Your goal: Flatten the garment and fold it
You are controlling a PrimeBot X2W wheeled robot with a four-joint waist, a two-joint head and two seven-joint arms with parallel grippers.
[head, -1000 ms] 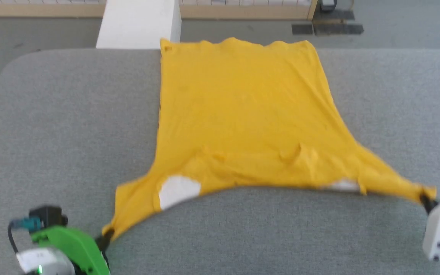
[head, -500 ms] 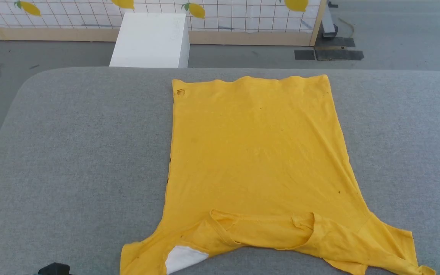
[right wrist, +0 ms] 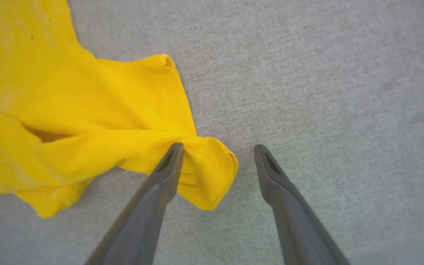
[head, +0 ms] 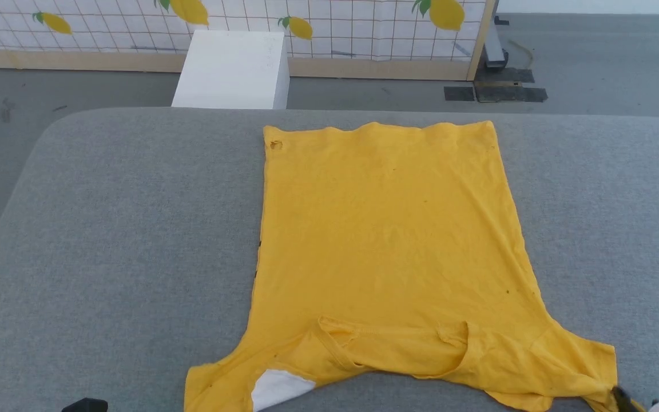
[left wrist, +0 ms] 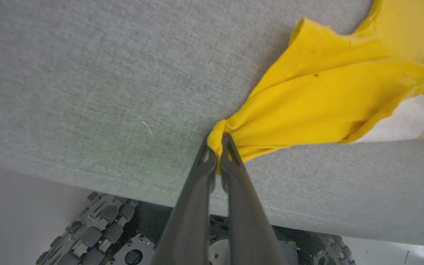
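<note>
A yellow T-shirt [head: 386, 229] lies spread, plain side up, on a grey padded surface [head: 106, 229]. The left pincer [left wrist: 216, 142] is clamped tight on a bunched sleeve near the surface's edge. The right pincer [right wrist: 218, 147] gapes wide, gripping nothing, with the other sleeve's tip lying loose between its fingers.

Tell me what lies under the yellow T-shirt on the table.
The mustard-yellow cotton T-shirt lies spread on the grey felt-covered table top, which shows all around it. A white patch peeks from under its near left sleeve. Whatever else lies beneath is covered.
</note>
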